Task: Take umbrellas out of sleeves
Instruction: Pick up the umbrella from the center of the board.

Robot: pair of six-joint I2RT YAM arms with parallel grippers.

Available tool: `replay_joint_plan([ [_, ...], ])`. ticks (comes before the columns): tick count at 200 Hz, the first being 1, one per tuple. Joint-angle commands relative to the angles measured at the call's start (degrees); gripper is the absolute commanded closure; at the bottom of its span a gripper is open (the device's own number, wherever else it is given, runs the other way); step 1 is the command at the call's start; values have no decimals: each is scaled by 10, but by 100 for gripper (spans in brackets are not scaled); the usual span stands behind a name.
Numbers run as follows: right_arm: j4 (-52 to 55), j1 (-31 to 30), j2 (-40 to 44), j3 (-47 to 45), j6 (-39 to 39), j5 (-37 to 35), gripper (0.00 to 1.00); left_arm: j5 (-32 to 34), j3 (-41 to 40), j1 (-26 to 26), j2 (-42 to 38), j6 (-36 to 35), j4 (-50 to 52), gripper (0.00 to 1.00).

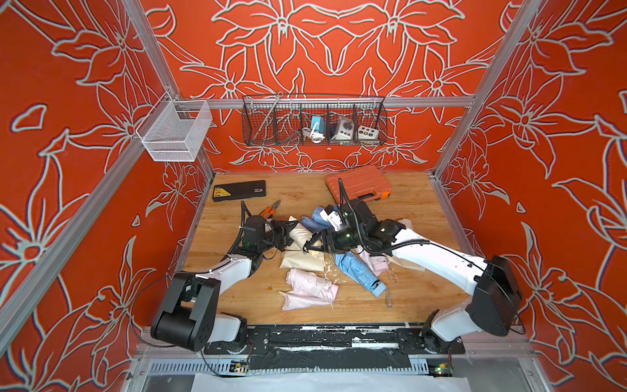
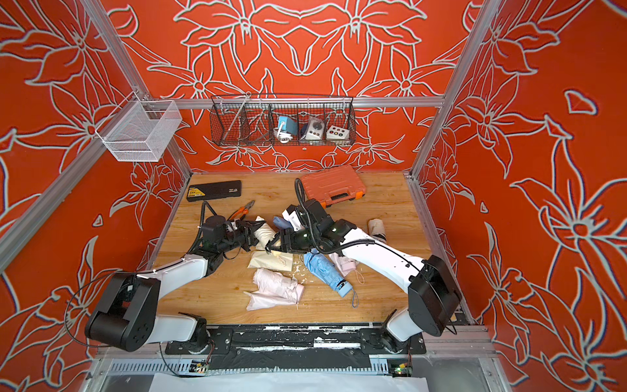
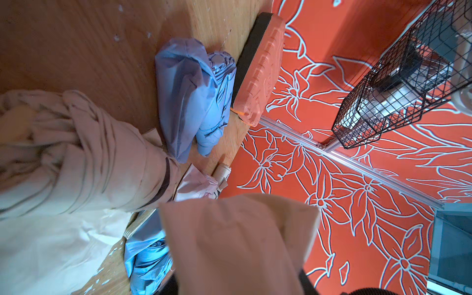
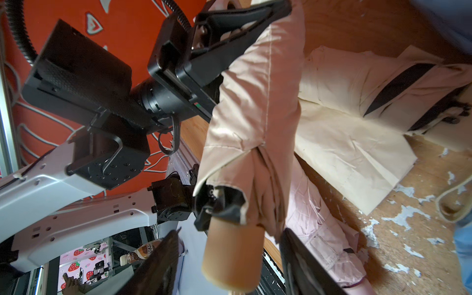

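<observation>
Our left pincer (image 4: 265, 28) is clamped on the cream sleeve (image 4: 255, 102). Our right pincer (image 4: 229, 233) stands apart around the tan handle (image 4: 232, 260) of the cream umbrella (image 4: 268, 194), which pokes from that sleeve over the middle of the counter (image 1: 407, 298).

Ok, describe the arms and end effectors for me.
The left arm and right arm have white shell links between bulky black joint housings. Black ribbed cable hoses loop along them. The left end effector and right end effector are black, with flat parallel fingers.
</observation>
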State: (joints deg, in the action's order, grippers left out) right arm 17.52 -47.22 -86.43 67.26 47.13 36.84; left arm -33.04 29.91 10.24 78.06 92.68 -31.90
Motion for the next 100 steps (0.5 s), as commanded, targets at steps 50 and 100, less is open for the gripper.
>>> replay_joint_plan([
  [50, 3, -3, -38, 35, 5, -27, 46, -4, 4, 10, -11, 10, -20, 96],
  [100, 9, -6, -61, 57, 9, -27, 50, -4, 2, 13, -10, 14, -26, 96],
])
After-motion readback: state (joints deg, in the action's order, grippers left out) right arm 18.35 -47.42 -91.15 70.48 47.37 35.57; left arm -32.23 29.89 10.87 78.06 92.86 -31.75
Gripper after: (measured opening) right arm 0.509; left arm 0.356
